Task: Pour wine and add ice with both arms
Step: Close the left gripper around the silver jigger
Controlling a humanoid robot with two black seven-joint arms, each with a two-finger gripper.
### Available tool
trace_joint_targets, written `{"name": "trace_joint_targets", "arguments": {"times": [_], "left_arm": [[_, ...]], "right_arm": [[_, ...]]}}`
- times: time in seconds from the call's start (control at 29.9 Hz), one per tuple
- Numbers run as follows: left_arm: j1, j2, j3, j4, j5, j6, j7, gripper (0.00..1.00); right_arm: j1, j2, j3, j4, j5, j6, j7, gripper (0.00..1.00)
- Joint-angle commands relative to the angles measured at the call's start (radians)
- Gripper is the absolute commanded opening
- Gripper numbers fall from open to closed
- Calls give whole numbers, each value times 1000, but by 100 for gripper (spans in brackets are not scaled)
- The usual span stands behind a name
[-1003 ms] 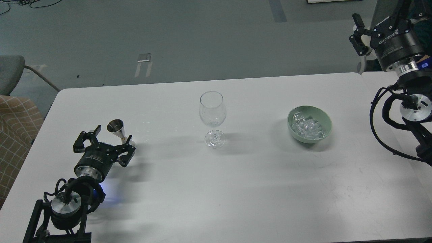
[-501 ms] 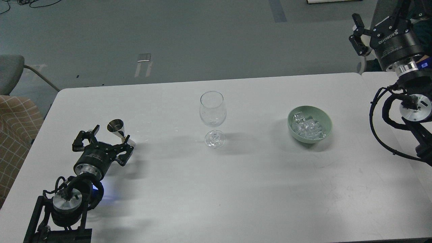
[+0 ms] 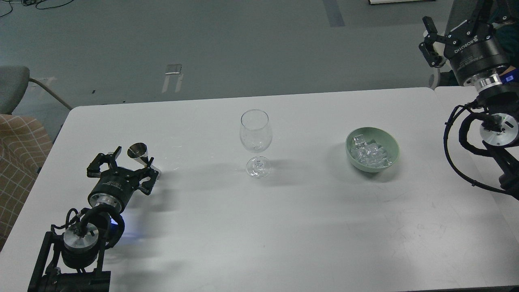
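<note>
My left hand (image 3: 121,164) is spread open around the small steel jigger (image 3: 140,155) on the near-left tabletop (image 3: 284,227), holding nothing; likely light, rigid and slick, best pinched at its waist, while the slippery ice (image 3: 369,154) sits in the green bowl (image 3: 390,142) right of the fragile wine glass (image 3: 255,142).

bare table (image 3: 308,227) flanks the wine glass (image 3: 255,142) (bowl (image 3: 372,153) well right).
</note>
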Motion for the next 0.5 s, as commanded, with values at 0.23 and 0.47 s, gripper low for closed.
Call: {"name": "trace_joint_targets", "arguments": {"times": [0.23,0.47], "left_arm": [[3,0,4,0,13,0,2,54],[3,0,7,2,13,0,2,54]], "right_arm": [[-5,0,0,-1,0,0,0,100],[-13,0,0,-1,0,0,1,100]]}}
